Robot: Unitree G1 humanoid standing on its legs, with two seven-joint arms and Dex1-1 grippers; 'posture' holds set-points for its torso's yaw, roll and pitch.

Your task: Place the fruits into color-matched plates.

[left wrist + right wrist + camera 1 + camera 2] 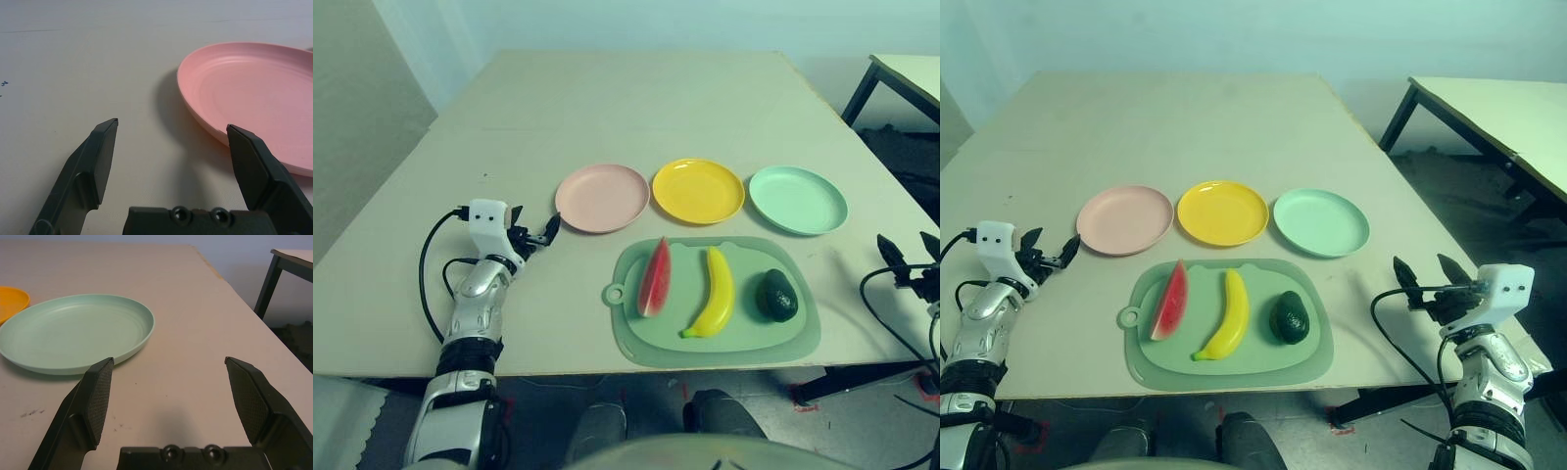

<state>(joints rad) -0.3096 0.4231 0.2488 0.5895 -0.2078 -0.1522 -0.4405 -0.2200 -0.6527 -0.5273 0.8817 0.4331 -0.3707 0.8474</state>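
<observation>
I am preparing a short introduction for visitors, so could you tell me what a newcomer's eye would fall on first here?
Probably the bright yellow banana, lying between the red watermelon wedge and the dark avocado on the green cutting mat. Next, perhaps, the row of three round plates just beyond the mat: pink on the left, yellow in the middle, mint green on the right.

Landmark: cutting mat [639,343]. Eye views — from above its near side, facing forward-down, farther back, both share mat plus three plates. Wrist views — close in, low, left wrist beyond mat's left at pink plate [254,93], right wrist beyond its right at mint plate [78,333].
</observation>
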